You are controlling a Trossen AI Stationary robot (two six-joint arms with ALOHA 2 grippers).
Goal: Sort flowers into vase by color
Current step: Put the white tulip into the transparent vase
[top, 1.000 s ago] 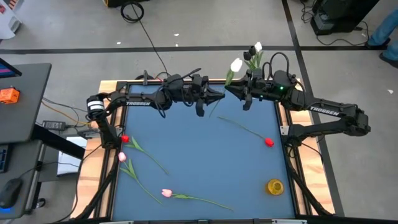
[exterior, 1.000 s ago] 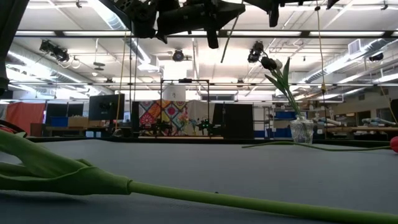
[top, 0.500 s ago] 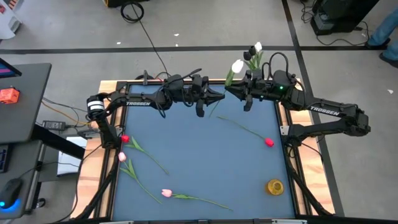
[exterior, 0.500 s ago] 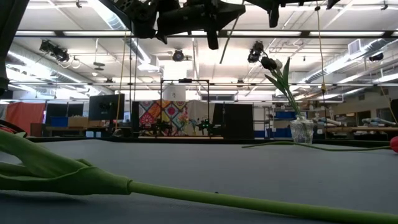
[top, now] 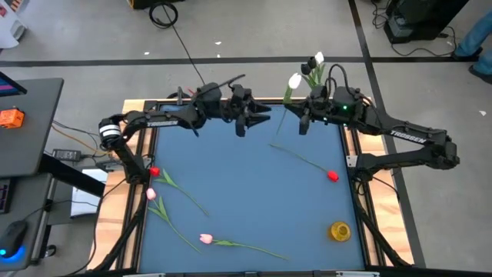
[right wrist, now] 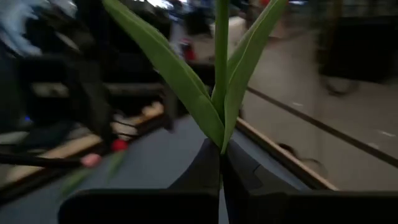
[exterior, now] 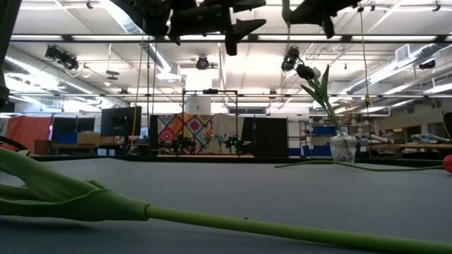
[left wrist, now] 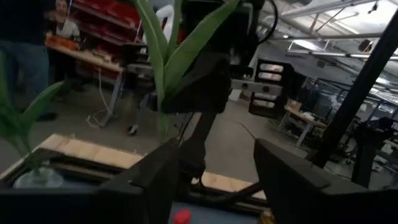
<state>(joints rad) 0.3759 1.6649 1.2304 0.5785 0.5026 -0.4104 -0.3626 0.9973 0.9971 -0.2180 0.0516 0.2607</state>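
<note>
My right gripper [top: 294, 117] is shut on a white tulip [top: 294, 81] above the table's far edge; its green leaves [right wrist: 211, 93] rise just past the fingers. My left gripper [top: 257, 117] stands open just to the left of it, holding nothing, and faces the tulip's leaves [left wrist: 168, 56]. The glass vase [exterior: 342, 148] at the far right corner holds two black tulips [top: 307, 68] and a white tulip [top: 319, 58] by their stems. Two red tulips [top: 332, 175] [top: 154, 171] and two pink tulips [top: 151, 194] [top: 205, 238] lie flat on the blue mat. My right gripper pinches the white tulip's thin stem [right wrist: 221, 146] between its two fingers, just below where the leaves split off. The fingers come about level from the table's right side and lie across the stem. The tulip stands roughly upright, head up, lifted clear of the table.
A small yellow container [top: 340, 230] stands near the right front corner. A wooden frame [top: 134, 104] borders the blue mat [top: 254, 192], whose middle lies bare. A long stem and leaves [exterior: 106, 204] lie close to the low camera.
My left gripper has opened, let go of the white tulip's stem and drawn back a little toward the table's left edge. My right gripper has shut on the stem and shifted a little toward the right, the tulip going with it, upright and clear of the table.
</note>
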